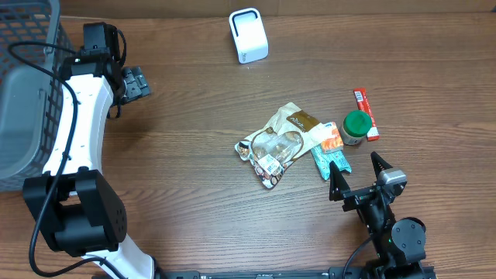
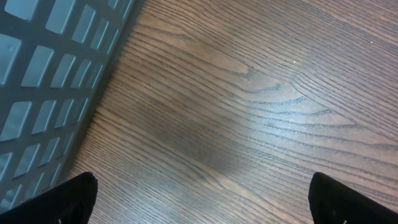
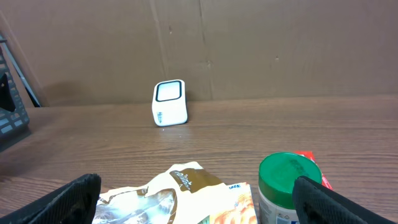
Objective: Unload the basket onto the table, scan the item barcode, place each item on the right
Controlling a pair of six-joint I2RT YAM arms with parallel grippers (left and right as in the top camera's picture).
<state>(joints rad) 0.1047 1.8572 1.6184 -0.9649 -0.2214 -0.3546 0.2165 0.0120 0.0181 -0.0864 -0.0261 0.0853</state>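
Note:
Mid-table lies a pile of items: a brown and clear snack bag point(image 1: 280, 143) point(image 3: 168, 193), an orange and teal packet point(image 1: 329, 147), a green-lidded jar point(image 1: 356, 128) point(image 3: 289, 186) and a red stick pack point(image 1: 366, 114). The white scanner point(image 1: 248, 36) point(image 3: 169, 102) stands upright at the table's far edge. My right gripper point(image 1: 356, 167) point(image 3: 199, 205) is open just in front of the pile, with nothing between its fingers. My left gripper point(image 1: 136, 81) point(image 2: 202, 205) hangs open over bare wood at the far left, beside the basket.
A grey plastic basket point(image 1: 23, 93) point(image 2: 43, 81) fills the left edge of the table. A brown cardboard wall point(image 3: 249, 43) stands behind the scanner.

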